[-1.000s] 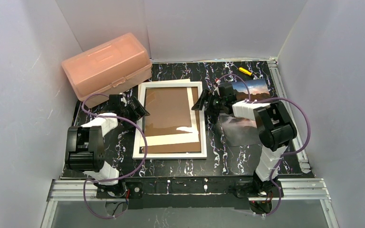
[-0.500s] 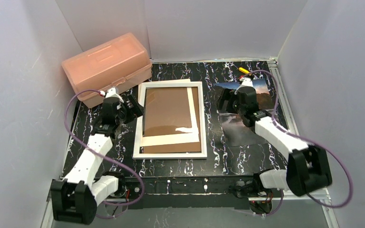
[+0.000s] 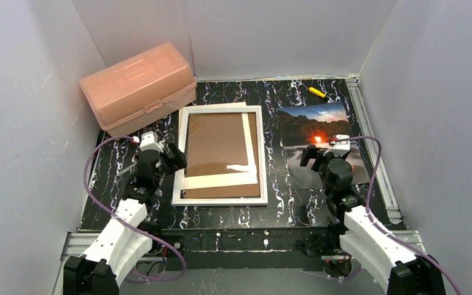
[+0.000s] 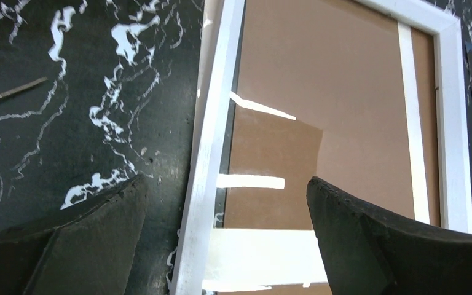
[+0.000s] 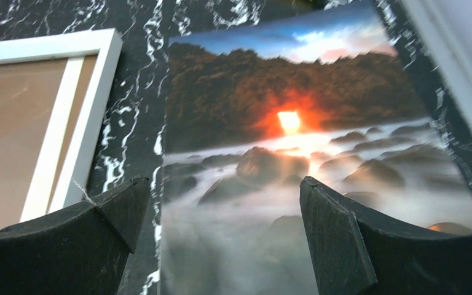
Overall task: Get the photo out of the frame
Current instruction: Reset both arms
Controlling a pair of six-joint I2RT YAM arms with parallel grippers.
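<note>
The frame [image 3: 221, 198] lies flat mid-table, white border up, showing brown fibreboard and white mat strips; it also shows in the left wrist view [image 4: 212, 141] and the right wrist view [image 5: 92, 117]. The photo [image 3: 313, 120], dark rocks with an orange sun, lies flat on the table right of the frame, outside it, and fills the right wrist view [image 5: 295, 153]. My left gripper [image 3: 173, 153] is open and empty above the frame's left edge [image 4: 224, 196]. My right gripper [image 3: 318, 153] is open and empty above the photo's near part [image 5: 224, 196].
A pink plastic box [image 3: 138, 86] stands at the back left. A small yellow tool [image 3: 316, 92] lies at the back right. A metal rail [image 3: 369, 135] runs along the table's right edge. Grey walls close in three sides.
Both arms have lifted their grippers higher above the table. The right gripper moved from the frame's right edge to above the photo, leaving the photo flat. The frame has not moved.
</note>
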